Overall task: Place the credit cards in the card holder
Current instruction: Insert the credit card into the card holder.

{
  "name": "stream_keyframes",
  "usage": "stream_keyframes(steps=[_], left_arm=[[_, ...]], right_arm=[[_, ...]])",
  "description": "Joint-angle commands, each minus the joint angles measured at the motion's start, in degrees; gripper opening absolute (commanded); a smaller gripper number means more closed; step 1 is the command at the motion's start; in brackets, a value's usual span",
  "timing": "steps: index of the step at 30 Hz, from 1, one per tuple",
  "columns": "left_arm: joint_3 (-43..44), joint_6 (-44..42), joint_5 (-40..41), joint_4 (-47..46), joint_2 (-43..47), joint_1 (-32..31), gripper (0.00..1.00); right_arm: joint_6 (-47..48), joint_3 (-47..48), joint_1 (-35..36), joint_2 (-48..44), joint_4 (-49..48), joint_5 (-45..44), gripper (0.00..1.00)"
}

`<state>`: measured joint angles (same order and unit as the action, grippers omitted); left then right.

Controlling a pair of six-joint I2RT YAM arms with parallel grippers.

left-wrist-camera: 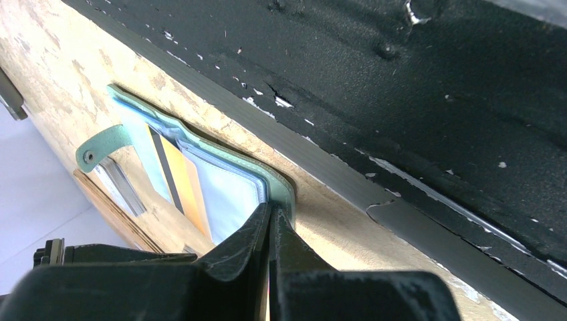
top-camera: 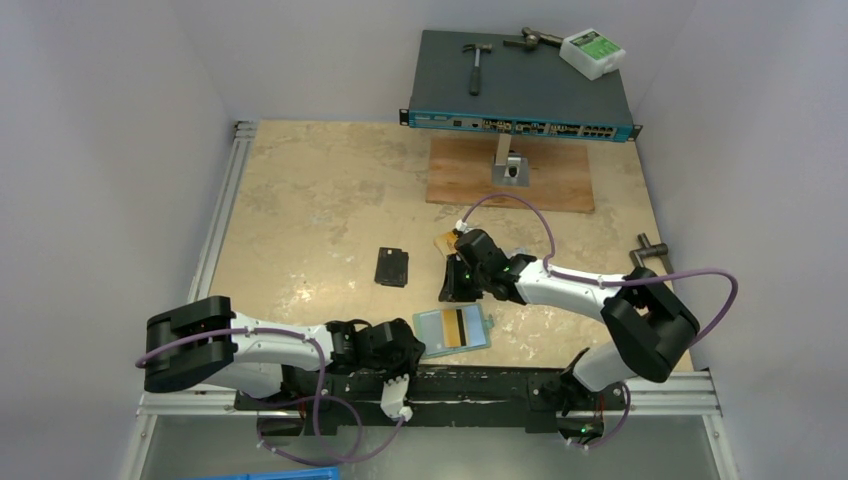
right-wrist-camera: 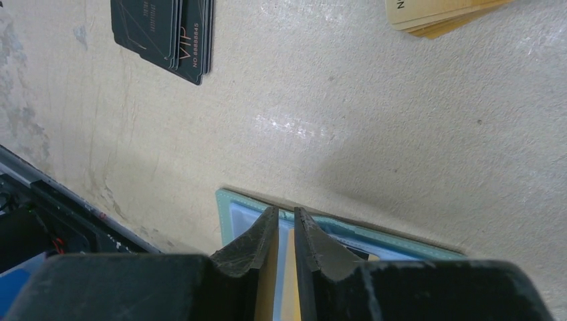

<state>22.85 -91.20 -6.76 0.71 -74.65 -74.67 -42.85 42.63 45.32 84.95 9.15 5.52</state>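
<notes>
On the tabletop, the step in hand looks like loading the holder — one arm steadies it while the other works at its far edge. The left gripper is closed tight on the holder's left edge, pinning it down. The right gripper hovers over the holder's far left corner, its fingers drawn to a thin slit; I cannot tell whether a card sits in that slit.

The holder lies open and flat at the middle of the near edge. Its long axis runs left to right along that edge, slightly skewed, and its tab points right. An orange card already lies in it, its dark stripe crossing the long axis. Tan cards lie further toward the far edge, with a black stack to their left.

Next, I judge, a card's edge must be squared to a pocket mouth and slid in flat — with the left hold firm.
</notes>
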Motion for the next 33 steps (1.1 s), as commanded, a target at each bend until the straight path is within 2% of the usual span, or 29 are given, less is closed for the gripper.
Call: stream_keyframes(steps=[1, 13, 33], left_arm=[[-2.0, 0.0, -2.7, 7.1, -0.9, -0.7, 0.00], [-2.0, -0.3, -2.8, 6.8, -1.1, -0.7, 0.00], [-2.3, -0.1, -2.9, 6.5, -0.9, -0.9, 0.00]], right_arm=[[0.2, -0.3, -0.2, -0.6, -2.6, -0.2, 0.14], [-0.2, -2.0, -0.1, -0.2, -3.8, 0.8, 0.07], [-1.8, -3.9, 2.1, 0.5, -5.2, 2.3, 0.00]])
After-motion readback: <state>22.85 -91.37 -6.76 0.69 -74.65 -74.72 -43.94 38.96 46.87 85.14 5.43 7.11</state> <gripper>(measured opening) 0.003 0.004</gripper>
